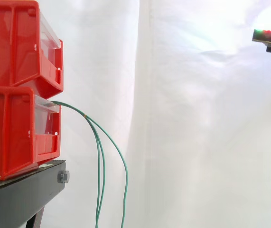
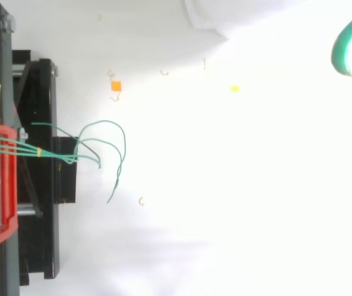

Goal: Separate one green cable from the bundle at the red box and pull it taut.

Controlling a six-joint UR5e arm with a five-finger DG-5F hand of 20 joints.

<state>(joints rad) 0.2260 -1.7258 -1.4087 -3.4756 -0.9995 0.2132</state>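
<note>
Thin green cables (image 1: 86, 117) dangling slack from lower red plastic bin (image 1: 12, 137) on black metal stand (image 1: 26, 194). Robot hand (image 1: 269, 35) up high, well apart; can't tell its pose.

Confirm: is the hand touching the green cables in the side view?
No: the hand sits at the upper right edge, well apart from the green cables hanging from the lower red bin.

Bins (image 1: 21, 47) stacked on stand (image 1: 21, 199), cables (image 1: 100, 156) hanging from lower bin (image 1: 12, 137)
</note>
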